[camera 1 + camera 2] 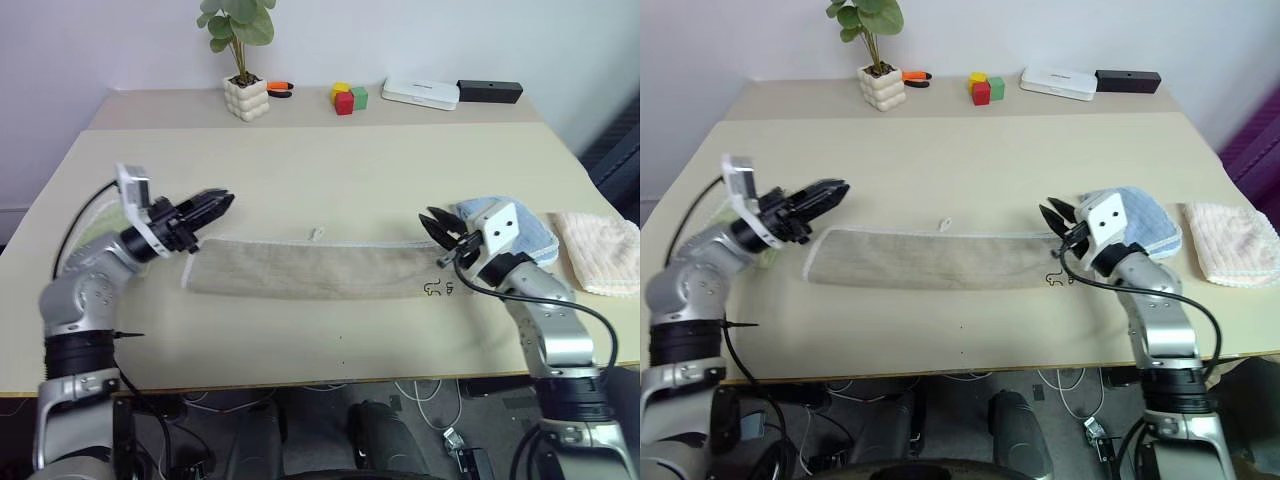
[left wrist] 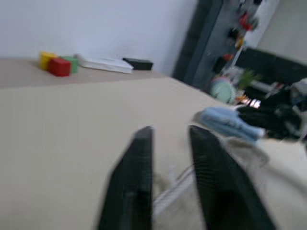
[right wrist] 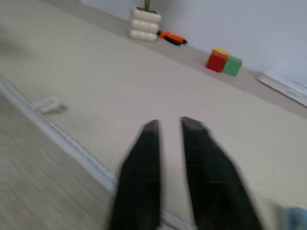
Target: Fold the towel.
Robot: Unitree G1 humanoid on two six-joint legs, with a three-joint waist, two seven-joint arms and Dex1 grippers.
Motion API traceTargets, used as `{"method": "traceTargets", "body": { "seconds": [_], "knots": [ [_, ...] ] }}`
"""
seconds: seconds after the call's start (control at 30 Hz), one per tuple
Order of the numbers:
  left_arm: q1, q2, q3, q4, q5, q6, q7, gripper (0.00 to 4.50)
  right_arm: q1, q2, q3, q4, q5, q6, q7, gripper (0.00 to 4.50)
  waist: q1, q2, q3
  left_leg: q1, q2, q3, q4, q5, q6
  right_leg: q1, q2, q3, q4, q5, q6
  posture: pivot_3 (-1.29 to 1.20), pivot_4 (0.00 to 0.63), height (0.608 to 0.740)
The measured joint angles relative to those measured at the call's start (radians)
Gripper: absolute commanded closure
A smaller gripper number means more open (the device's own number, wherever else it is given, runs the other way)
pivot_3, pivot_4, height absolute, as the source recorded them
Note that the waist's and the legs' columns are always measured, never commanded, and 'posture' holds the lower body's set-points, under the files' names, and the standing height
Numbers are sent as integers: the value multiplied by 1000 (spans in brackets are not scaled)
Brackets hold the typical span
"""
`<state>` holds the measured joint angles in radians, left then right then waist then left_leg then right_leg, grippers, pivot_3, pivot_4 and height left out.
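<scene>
The towel [image 1: 310,268] lies flat on the table [image 1: 330,170] as a long beige strip with a whitish far edge. Its small white loop [image 1: 316,234] sticks out on the far side, and a dark printed mark [image 1: 433,290] sits near its right end. My left gripper [image 1: 222,203] hovers above the strip's left end, slightly open and holding nothing. My right gripper [image 1: 431,220] hangs over the right end, also slightly open and empty. Both are raised off the cloth. The right wrist view has the towel's white edge [image 3: 72,146] running beneath the fingers.
A light blue folded towel [image 1: 525,232] lies just behind my right gripper, with a pale pink cloth [image 1: 600,252] further right. A light green cloth [image 1: 718,215] lies under my left arm. At the far edge stand a potted plant [image 1: 243,60], coloured blocks [image 1: 348,97], a white box [image 1: 421,92] and a black box [image 1: 490,91].
</scene>
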<state>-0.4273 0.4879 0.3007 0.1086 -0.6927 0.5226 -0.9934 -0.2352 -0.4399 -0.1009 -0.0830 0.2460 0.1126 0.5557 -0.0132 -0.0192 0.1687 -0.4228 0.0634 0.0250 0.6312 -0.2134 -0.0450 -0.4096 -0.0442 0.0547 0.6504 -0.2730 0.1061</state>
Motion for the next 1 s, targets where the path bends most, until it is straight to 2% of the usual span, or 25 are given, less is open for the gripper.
{"method": "traceTargets", "body": {
  "seconds": [0.17,0.33,0.5,1.0],
  "knots": [
    [74,-156,-69,-47,61,-70,138,4483,43,115,79,10,-89,48,-137,4500,2,0,-1,0,0,0,0,0,0,0,0,0,0,0,0,0,150,740],
    [66,-211,-85,40,128,-128,261,4483,55,185,99,32,-130,79,-228,4500,1,0,-1,1,0,0,0,0,0,0,0,0,0,0,0,0,150,740],
    [76,-184,-86,167,201,-185,306,4483,62,180,111,73,-191,70,-281,4500,-1,0,-1,1,0,0,-1,0,0,0,0,0,-1,0,0,0,150,740],
    [68,-130,-68,225,229,-266,326,4483,39,95,29,198,-248,-1,-342,4500,1,0,-1,2,-1,0,-1,0,0,2,0,0,-1,0,0,0,150,740]
  ]
}}
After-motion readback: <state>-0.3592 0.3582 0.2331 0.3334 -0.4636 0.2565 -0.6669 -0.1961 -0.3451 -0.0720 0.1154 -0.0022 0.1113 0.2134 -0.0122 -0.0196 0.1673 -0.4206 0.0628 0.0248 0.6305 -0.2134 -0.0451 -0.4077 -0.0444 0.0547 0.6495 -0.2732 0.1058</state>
